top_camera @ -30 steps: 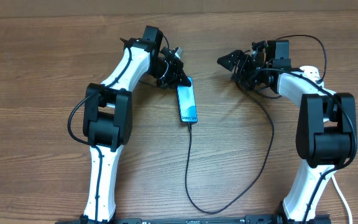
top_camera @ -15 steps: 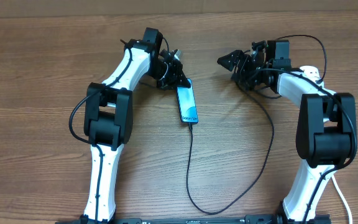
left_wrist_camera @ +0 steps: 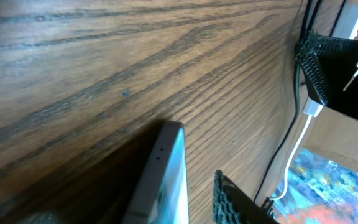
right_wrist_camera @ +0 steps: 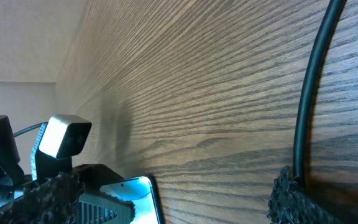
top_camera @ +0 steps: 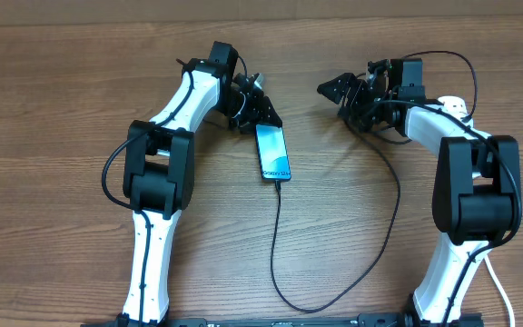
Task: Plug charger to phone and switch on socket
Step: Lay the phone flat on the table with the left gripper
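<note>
The phone [top_camera: 273,152] lies flat on the wooden table with its screen glowing. The charger's thin black cable [top_camera: 276,245] is plugged into its near end, loops toward the front edge and runs back up to the right arm. My left gripper [top_camera: 263,113] is open at the phone's far end; the left wrist view shows the phone's edge [left_wrist_camera: 166,171] with a gap to one finger [left_wrist_camera: 229,199]. My right gripper [top_camera: 336,91] is open and empty, right of the phone, with the cable [right_wrist_camera: 309,93] beside one finger. The socket [top_camera: 454,105] is mostly hidden behind the right arm.
The socket's white cord [top_camera: 498,291] runs along the right arm's base. The cable loop lies across the table's front middle. The right wrist view shows the phone [right_wrist_camera: 132,196] and the left arm's camera [right_wrist_camera: 64,137].
The phone was tilted at the left gripper's fingers; now it lies flat and slightly nearer the front. The left gripper has opened a little. The right arm has not moved.
</note>
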{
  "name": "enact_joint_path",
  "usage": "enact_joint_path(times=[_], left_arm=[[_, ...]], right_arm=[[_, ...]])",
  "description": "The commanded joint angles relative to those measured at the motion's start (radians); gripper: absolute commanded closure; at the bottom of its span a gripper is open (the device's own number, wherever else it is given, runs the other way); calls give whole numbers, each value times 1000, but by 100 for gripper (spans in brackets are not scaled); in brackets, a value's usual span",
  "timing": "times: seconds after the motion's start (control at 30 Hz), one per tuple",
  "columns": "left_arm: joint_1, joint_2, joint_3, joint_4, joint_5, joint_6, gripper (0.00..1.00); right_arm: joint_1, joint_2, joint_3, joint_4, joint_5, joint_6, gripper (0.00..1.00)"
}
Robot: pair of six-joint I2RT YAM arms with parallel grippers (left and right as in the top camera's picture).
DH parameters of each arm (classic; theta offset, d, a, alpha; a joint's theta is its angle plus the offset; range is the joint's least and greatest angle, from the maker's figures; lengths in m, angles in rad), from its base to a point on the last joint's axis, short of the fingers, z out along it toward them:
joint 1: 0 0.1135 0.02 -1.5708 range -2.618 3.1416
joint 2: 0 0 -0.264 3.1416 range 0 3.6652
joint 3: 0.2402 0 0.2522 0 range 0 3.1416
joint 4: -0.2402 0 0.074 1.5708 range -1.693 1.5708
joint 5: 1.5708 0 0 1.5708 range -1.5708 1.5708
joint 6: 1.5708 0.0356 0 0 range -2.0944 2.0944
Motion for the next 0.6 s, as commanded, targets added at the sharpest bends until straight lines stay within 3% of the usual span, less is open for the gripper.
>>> enact_joint_path(times=[0.0,0.23,0.4,0.57], left_arm=[[-13,14,12,1,-9,-11,55],[-13,14,12,1,-11,-12,34],[-13,14,12,-13,-83,-79,11],[-13,14,12,-43,-178,-149,0]], right_arm=[[1,-8,6,2,10,-8,0],[1,-8,6,2,10,-8,0],[1,-8,6,2,10,-8,0],[1,-8,6,2,10,-8,0]])
